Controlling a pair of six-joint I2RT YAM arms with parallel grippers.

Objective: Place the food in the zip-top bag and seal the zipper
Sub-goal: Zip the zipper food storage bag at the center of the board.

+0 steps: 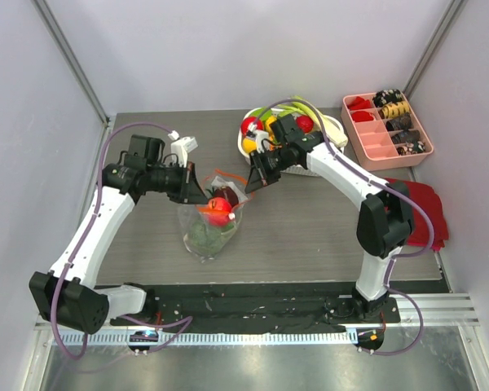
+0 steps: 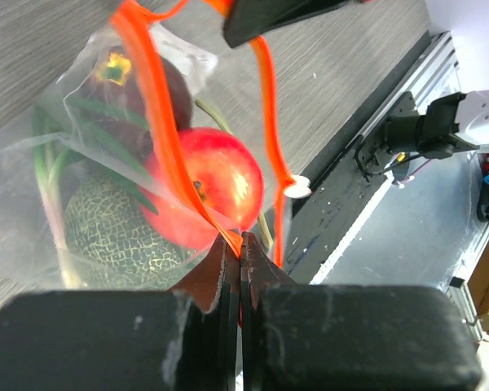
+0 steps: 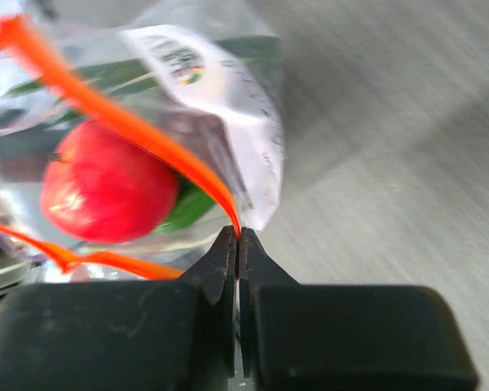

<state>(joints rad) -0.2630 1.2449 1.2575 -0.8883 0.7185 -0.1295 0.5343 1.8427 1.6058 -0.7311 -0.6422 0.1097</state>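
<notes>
- Zip-top bag (image 1: 205,238) lies in the middle of the counter (image 1: 310,236), already holding a red fruit (image 1: 219,210) and a netted green head (image 2: 114,236); loading looks largely done.
- Zipper (image 2: 159,122) gapes in a loop, unsealed; left jaws and right jaws each clench one end of it.
- Top view alone shows more produce in a white bowl (image 1: 246,148), far and right of centre; left wrist and top views both show the white end piece (image 2: 294,188).

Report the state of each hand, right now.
Left hand: closed, pinching the zipper of the zip-top bag.
Right hand: closed, pinching the same zipper.
</notes>
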